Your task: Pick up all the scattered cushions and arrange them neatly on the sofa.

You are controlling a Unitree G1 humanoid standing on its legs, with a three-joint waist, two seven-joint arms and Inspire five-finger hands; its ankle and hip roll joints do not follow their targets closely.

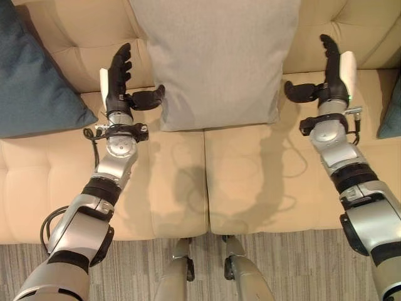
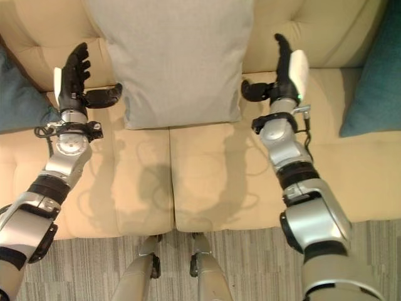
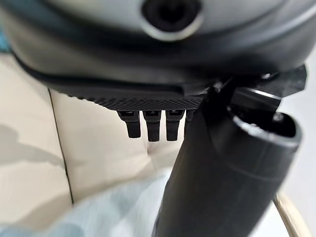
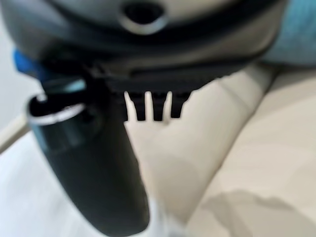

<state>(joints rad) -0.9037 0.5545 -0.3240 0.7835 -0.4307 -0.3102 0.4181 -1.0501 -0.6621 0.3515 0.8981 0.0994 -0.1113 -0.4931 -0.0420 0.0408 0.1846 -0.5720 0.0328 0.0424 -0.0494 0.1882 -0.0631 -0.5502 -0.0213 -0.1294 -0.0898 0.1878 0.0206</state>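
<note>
A grey cushion [image 1: 216, 59] stands upright against the backrest at the middle of the beige sofa [image 1: 182, 188], its lower edge resting on the seat across the seam between the two seat pads. The left hand [image 1: 119, 78] and right hand [image 1: 332, 66] flank it, one at each side edge, fingers straight and apart with the thumbs turned inward toward the cushion; neither hand grips the fabric, and whether the thumbs touch it cannot be told. A dark teal cushion [image 1: 31, 75] leans at the left end of the backrest, and a second teal cushion [image 2: 376, 69] at the right end. The step in hand appears to be the release or final squaring of the grey cushion at the centre. With three cushions lined along the backrest, the arrangement looks near completion. The next move probably calls for drawing both hands back from the side edges without dragging the cushion off its upright lean, then checking the striped floor [image 1: 301, 263] for any cushion left.
</note>
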